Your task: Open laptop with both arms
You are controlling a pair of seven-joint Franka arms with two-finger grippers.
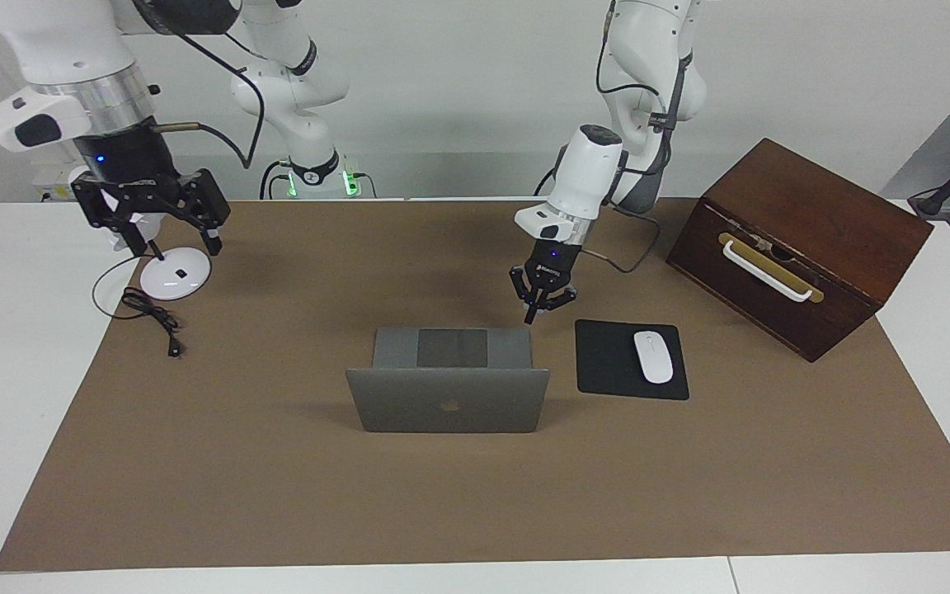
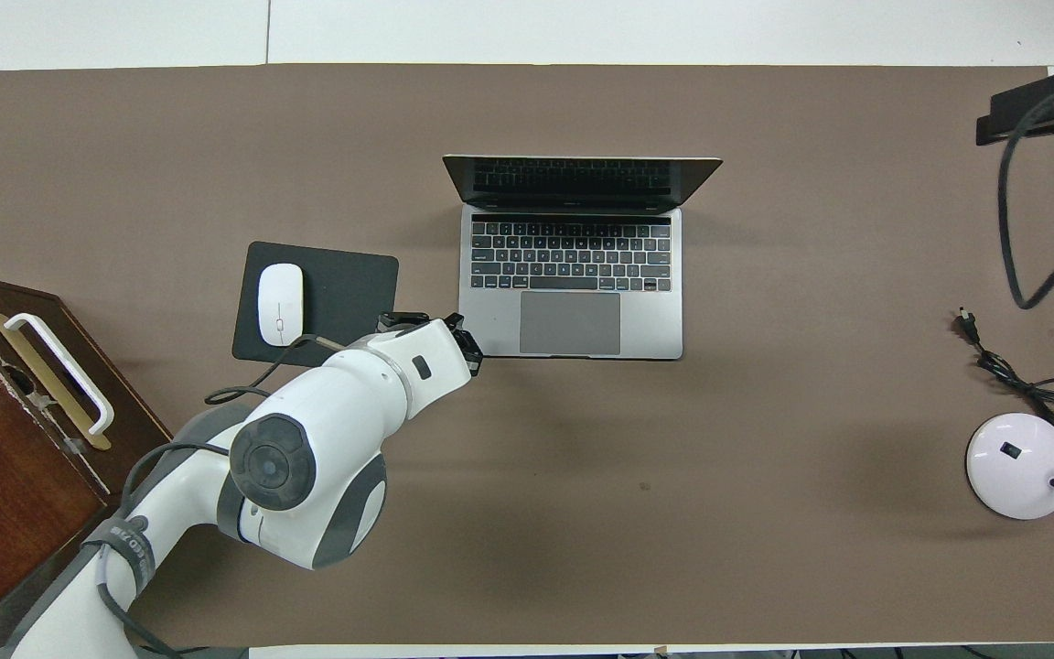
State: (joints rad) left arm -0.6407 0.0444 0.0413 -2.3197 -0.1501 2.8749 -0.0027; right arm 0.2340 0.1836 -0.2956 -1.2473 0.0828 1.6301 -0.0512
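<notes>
In the middle of the brown paper table cover [image 1: 475, 495] sits the thin silver-grey laptop [image 1: 448, 400], its lid already raised close to upright, logo side turned away from the robots, keyboard and dark trackpad facing them. You would judge the opening all but done; what remains is to release cleanly and pull back.

Your left gripper [image 1: 543, 309] hangs just above the base's corner nearest the robots, at about two o'clock from the lid in the facing view. Its black fingers are shut, gripping nothing, and whether a tip touches the base cannot be told. Lift it straight up before swinging it away, so that it neither drags the base nor nudges the screen. If you want the lid tipped further, press the base lightly here and push the lid's top edge slowly.

Just beside the laptop, at three o'clock in that view, lies the flat black mouse pad [image 1: 607, 363] with a white oval mouse [image 1: 653, 356] on it; keep the retreat off them. At two o'clock stands a dark wooden box [image 1: 805, 239] with a white handle.

Your right gripper [image 1: 157, 210] is moving, fingers apart and empty, high up, well to the lid side of the white round lamp base [image 1: 176, 275] and its black cord [image 1: 153, 316], at ten o'clock.
</notes>
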